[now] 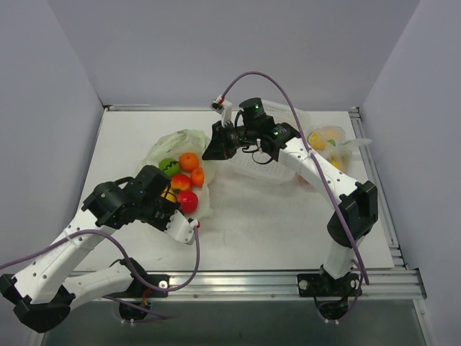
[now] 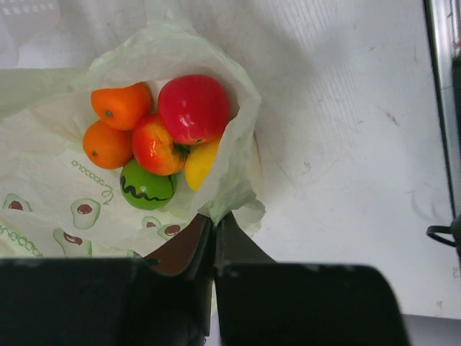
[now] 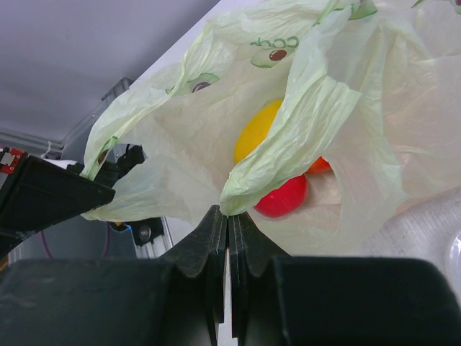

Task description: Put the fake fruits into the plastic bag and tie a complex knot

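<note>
The fake fruits (image 2: pixel 162 137) were gathered inside the plastic bag (image 2: pixel 50 194) at ten o'clock on the surface (image 1: pixel 288 231), its rim was clamped by the left tool (image 2: pixel 214 238) and the right tool (image 3: pixel 227 231), and no knot was yet tied.

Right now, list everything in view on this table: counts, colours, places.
plastic bag: one, pale green with avocado print, left-centre of the table
orange fruits: two, orange, inside the bag
red apple: one, red, inside the bag
red-yellow fruit: one, inside the bag
green fruit: one, green with a dark wavy line, inside the bag
yellow fruit: one, inside the bag, partly hidden
basket: one, white, slotted, back centre
clear bag: one, yellowish fruit inside, back right
table: one, white
left gripper: black, pinching the bag's near edge
right gripper: black, pinching the bag's far edge
</note>
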You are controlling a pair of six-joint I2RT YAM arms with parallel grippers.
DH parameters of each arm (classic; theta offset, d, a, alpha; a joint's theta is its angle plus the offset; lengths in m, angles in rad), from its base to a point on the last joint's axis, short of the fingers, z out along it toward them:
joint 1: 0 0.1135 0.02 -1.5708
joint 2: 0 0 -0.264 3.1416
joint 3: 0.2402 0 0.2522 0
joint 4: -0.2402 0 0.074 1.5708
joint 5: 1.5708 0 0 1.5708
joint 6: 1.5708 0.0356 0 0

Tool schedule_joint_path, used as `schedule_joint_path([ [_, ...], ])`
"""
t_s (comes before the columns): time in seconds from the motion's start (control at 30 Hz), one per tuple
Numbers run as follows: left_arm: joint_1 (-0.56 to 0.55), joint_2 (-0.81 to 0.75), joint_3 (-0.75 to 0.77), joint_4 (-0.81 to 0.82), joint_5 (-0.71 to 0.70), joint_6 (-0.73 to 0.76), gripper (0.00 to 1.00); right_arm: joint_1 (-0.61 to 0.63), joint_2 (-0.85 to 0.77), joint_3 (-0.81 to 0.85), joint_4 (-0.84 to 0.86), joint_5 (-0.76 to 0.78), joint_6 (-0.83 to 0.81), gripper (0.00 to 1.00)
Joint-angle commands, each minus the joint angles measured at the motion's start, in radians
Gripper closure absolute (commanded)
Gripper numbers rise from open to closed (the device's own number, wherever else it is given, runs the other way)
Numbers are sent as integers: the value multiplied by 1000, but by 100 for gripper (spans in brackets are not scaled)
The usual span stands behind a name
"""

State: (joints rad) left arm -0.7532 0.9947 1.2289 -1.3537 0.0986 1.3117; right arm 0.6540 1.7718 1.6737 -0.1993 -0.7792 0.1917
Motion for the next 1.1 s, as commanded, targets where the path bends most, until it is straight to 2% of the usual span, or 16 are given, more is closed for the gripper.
schedule_joint_path([
  [0.0, 0, -40, 110, -116, 142, -110, 97, -7, -75, 29, 5, -81, 32, 100],
  [0.03, 12, -57, 121, -38, 170, -220, 100, -7, -89, 41, 1, -95, 40, 100],
  [0.07, 27, -79, 127, -9, 231, -259, 100, -8, -122, 47, -5, -113, 46, 100],
  [0.13, 70, -140, 141, 63, 262, -354, 100, -22, -170, 44, -18, -172, 52, 100],
  [0.27, 91, -261, 107, 249, 94, -537, 100, -95, -271, 29, -14, -325, 124, 100],
  [0.3, 89, -312, 95, 302, -21, -605, 100, -117, -287, 29, -12, -362, 141, 100],
  [0.33, 89, -332, 74, 405, -75, -633, 100, -128, -302, 26, -12, -415, 149, 100],
  [0.4, 87, -361, 66, 514, -214, -690, 100, -163, -344, 6, 4, -449, 190, 100],
  [0.5, 89, -355, 66, 596, -350, -732, 100, -218, -391, -32, 12, -466, 204, 100],
  [0.53, 87, -352, 60, 644, -419, -733, 100, -270, -403, -41, 14, -463, 216, 100],
  [0.6, 89, -344, 37, 692, -454, -747, 100, -332, -445, -72, 17, -450, 232, 100],
  [0.83, 170, -263, 9, 798, -363, -884, 100, -609, -577, -239, 14, -377, 241, 100],
  [0.87, 198, -246, 15, 798, -300, -897, 100, -681, -610, -258, 12, -380, 226, 100],
  [1.0, 290, -151, 56, 824, -165, -1008, 100, -798, -681, -304, 12, -388, 193, 100],
  [1.07, 349, -113, 92, 834, -99, -1045, 100, -809, -695, -305, 6, -393, 189, 100],
])
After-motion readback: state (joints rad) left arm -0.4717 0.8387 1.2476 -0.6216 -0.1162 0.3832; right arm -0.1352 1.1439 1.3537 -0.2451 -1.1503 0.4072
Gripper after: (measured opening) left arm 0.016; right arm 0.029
